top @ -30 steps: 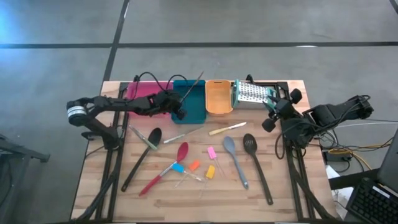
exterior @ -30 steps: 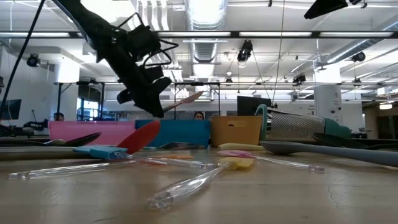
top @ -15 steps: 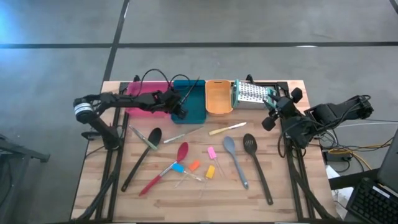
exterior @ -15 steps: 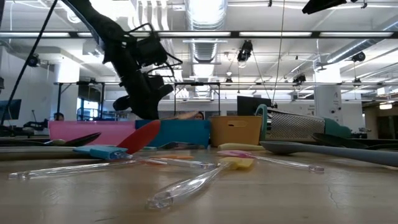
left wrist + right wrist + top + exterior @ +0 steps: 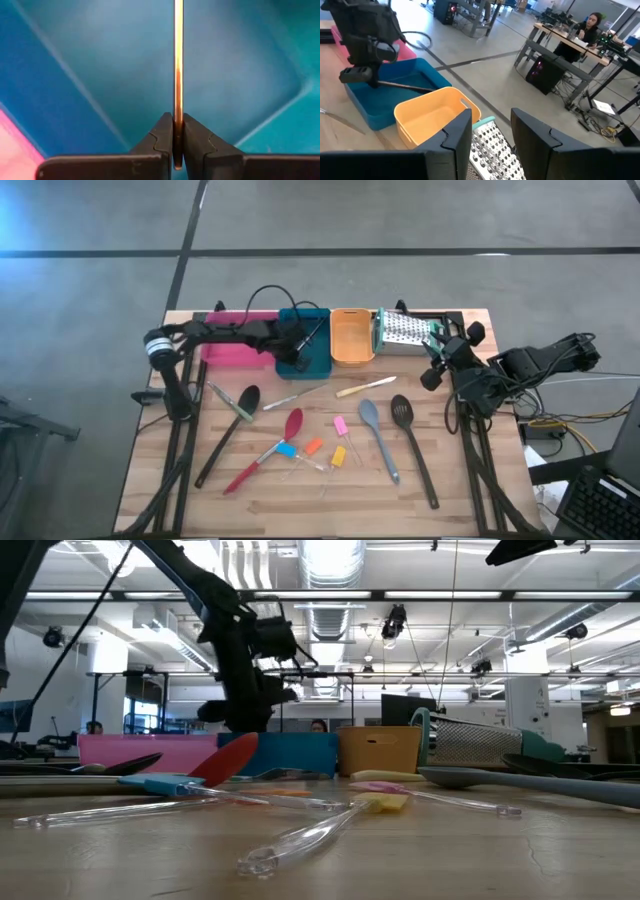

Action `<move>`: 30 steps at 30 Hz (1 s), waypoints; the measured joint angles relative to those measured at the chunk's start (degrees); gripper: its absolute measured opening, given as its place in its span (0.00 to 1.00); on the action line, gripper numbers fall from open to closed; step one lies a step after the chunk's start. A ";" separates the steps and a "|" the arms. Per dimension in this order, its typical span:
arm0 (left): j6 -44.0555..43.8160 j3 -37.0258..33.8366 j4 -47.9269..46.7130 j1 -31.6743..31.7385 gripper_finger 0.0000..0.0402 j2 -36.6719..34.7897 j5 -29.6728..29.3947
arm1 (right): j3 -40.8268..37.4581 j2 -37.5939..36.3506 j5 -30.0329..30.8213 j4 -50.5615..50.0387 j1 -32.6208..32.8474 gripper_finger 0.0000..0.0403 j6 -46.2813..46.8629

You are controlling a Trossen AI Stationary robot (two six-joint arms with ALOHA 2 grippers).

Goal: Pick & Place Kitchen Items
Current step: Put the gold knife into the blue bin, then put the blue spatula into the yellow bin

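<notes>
My left gripper (image 5: pixel 291 352) is shut on a thin brown utensil (image 5: pixel 312 333) and reaches into the teal tray (image 5: pixel 325 366) at the table's far side. The left wrist view shows the utensil edge-on (image 5: pixel 177 60) over the tray floor (image 5: pixel 100 60). My right gripper (image 5: pixel 438 362) is open and empty beside the metal grater (image 5: pixel 405 330). On the wood lie the black ladle (image 5: pixel 228 430), red spoon (image 5: pixel 270 448), grey-blue spatula (image 5: pixel 378 438), black slotted turner (image 5: pixel 412 448), a yellow-handled knife (image 5: pixel 362 388) and small pink, orange, yellow and blue pieces (image 5: pixel 339 442). My left gripper pinches the thin utensil's near end (image 5: pixel 177 131) between its two fingers. The utensil runs out sideways from the fingers, at an angle to them. The fingers come from the table's left. In the right wrist view the utensil (image 5: pixel 405 86) lies about level, low inside the teal tray.
A pink tray (image 5: pixel 228 345) stands left of the teal one and an orange tray (image 5: pixel 352 335) right of it, with the grater beyond. A clear-handled utensil (image 5: pixel 300 835) lies near the front in the low view. A person sits at a desk (image 5: pixel 592 22) far behind.
My left gripper has gone a little toward the table's right and down into the teal tray, still shut on the thin utensil. The utensil, which slanted up past the tray's far rim, has tipped down to lie low and about level in the tray.
</notes>
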 joint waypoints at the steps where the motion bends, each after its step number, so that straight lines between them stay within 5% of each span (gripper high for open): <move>1: 0.00 0.71 -1.61 -0.02 0.06 0.80 0.02 | -0.01 0.00 -0.02 -0.01 0.00 0.32 -0.18; 11: 0.00 1.79 -3.73 0.09 0.06 2.55 -0.16 | -0.04 0.02 -0.21 -0.03 0.00 0.32 -0.36; 22: 5.95 3.75 -4.53 0.09 0.37 2.57 0.12 | -0.04 0.02 -0.23 -0.08 0.00 0.32 -0.36; 30: 6.69 8.99 -13.71 -0.30 0.42 -0.41 0.04 | -0.04 0.02 -0.28 -0.17 0.00 0.30 -0.36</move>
